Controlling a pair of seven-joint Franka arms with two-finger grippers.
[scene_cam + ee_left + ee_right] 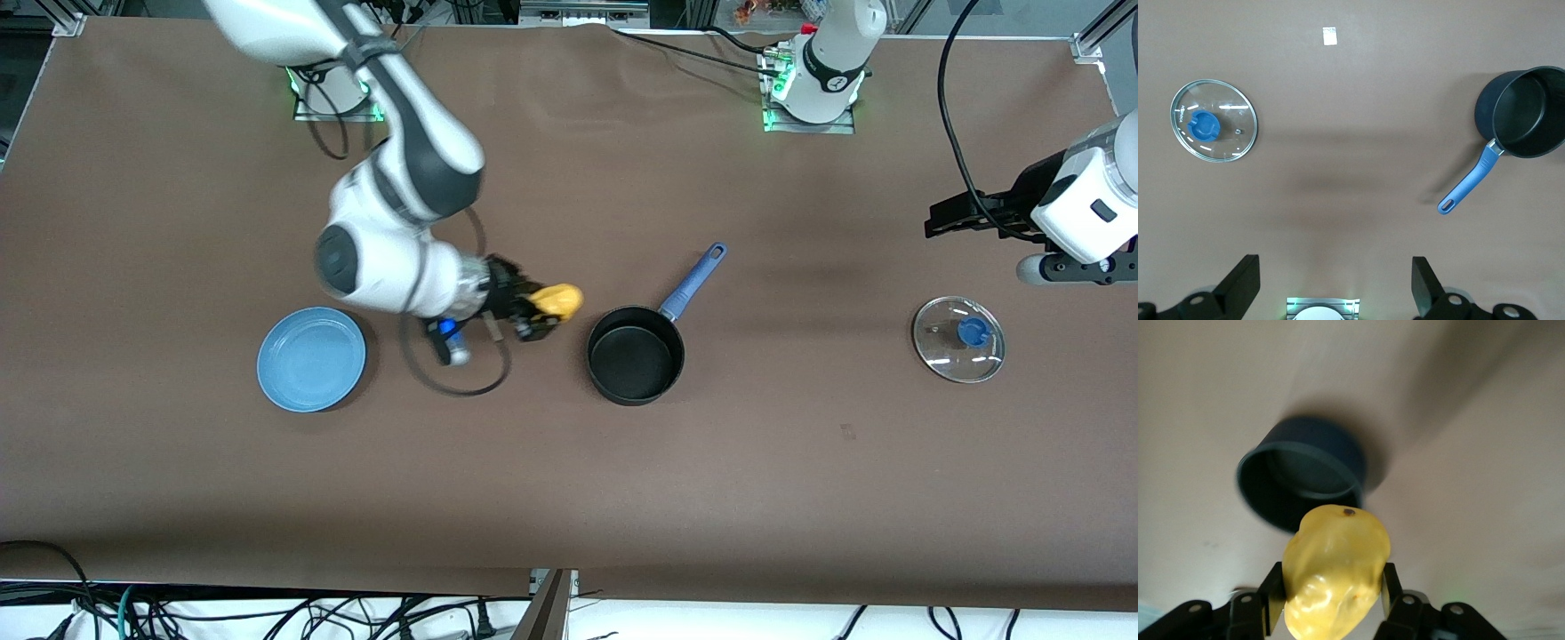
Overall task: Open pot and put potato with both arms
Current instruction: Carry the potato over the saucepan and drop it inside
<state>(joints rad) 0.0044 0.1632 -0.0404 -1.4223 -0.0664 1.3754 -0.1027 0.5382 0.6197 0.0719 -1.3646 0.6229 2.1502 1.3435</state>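
Note:
The black pot (636, 356) with its blue handle (693, 281) stands uncovered mid-table and looks empty; it also shows in the left wrist view (1528, 113) and the right wrist view (1301, 477). Its glass lid (958, 339) with a blue knob lies flat on the table toward the left arm's end, also in the left wrist view (1214, 120). My right gripper (544, 311) is shut on the yellow potato (558, 300), held above the table between the plate and the pot; the potato shows in the lower middle of the right wrist view (1336, 570). My left gripper (947, 218) is open and empty, up above the table near the lid.
A flat light-blue plate (311, 358) lies toward the right arm's end, beside the right arm's wrist. A black cable loops under the right wrist (462, 378). The arm bases (813, 98) stand along the table's edge farthest from the front camera.

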